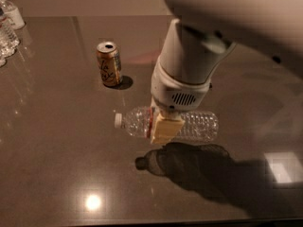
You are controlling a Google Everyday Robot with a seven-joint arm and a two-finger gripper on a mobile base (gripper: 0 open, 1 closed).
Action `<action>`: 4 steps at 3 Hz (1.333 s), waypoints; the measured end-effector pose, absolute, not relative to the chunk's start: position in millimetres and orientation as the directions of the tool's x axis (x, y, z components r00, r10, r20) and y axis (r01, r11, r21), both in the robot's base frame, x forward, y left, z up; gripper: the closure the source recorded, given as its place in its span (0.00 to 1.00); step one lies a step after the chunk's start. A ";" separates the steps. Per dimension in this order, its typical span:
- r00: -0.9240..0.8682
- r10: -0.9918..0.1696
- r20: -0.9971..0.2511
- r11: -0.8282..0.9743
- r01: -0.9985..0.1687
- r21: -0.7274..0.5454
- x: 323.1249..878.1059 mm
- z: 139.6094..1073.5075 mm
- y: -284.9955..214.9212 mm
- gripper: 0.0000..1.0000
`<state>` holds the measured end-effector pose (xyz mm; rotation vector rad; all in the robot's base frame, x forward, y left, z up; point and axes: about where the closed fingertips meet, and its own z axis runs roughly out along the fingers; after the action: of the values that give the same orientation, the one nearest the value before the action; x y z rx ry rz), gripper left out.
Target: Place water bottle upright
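The water bottle [199, 125] is clear, ribbed plastic with a white cap at its left end. It lies horizontal and hangs above the dark table [57, 164], with its shadow below it. My gripper [164, 128] comes down from the arm above and is shut on the bottle's middle, over the label. One pale finger [166, 128] shows in front of the bottle; the other is hidden behind it.
A gold-tan drink can [109, 64] stands upright behind and left of the bottle. A cluster of clear bottles with white labels [8, 27] stands at the table's far left corner. The table's front edge runs along the bottom of the view.
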<state>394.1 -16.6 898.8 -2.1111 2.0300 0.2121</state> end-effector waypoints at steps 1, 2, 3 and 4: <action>0.053 -0.910 -0.411 -0.024 -0.997 -0.077 403.6 935.8 -18.5 1.00; 0.060 -0.809 -0.585 0.009 -0.993 -0.114 410.6 960.9 -24.4 1.00; 0.054 -0.686 -0.726 0.087 -0.984 -0.156 417.1 979.3 -37.7 1.00; 0.044 -0.539 -0.841 0.191 -0.966 -0.172 425.4 993.2 -53.4 1.00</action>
<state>425.4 -53.4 993.2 -1.4614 1.6112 0.6289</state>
